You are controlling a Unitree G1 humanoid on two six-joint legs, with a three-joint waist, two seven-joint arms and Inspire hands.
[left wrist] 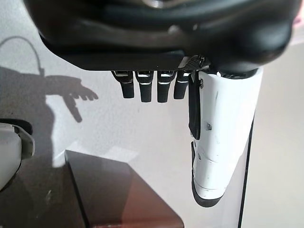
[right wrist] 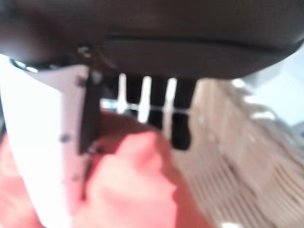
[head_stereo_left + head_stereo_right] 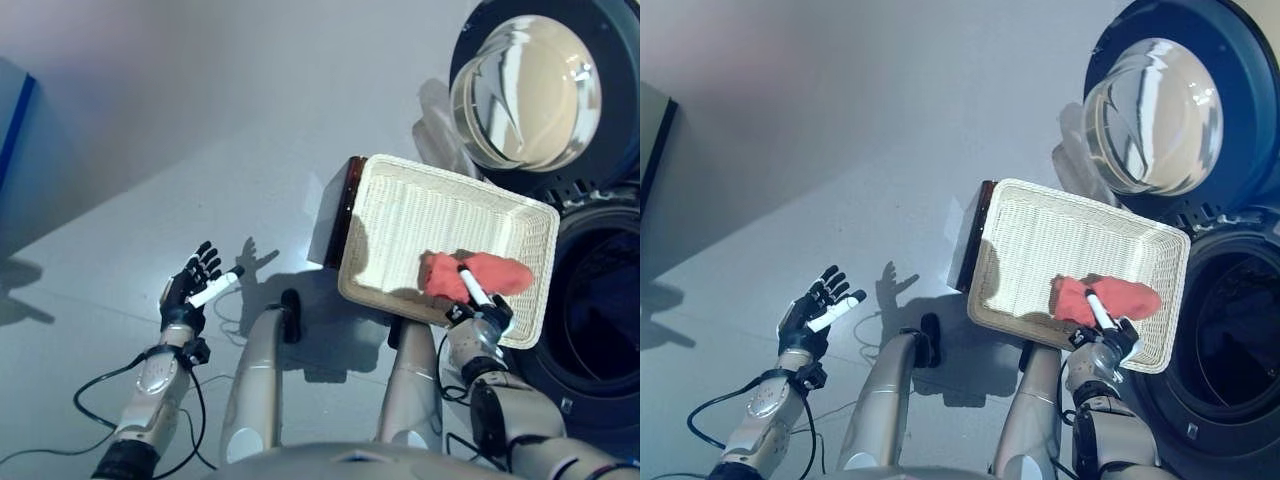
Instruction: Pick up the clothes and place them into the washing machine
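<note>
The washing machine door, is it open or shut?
Open: the washing machine door is swung aside with its glass bulging outward, leaving the dark drum opening exposed.

A pale grey floor (image 3: 200, 120) carries a dark brown stand (image 3: 345, 205), and the white wicker basket (image 3: 420, 215) seems to rest on top of it. The washer (image 3: 600, 330) stands on the floor just beside them, its round door (image 3: 530, 90) swung open.

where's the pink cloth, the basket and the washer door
pink cloth (image 3: 495, 272), left eye view, middle of the bundle
basket (image 3: 420, 205), left eye view, bare woven floor
washer door (image 3: 525, 90), left eye view, glass bowl of the open door
</note>
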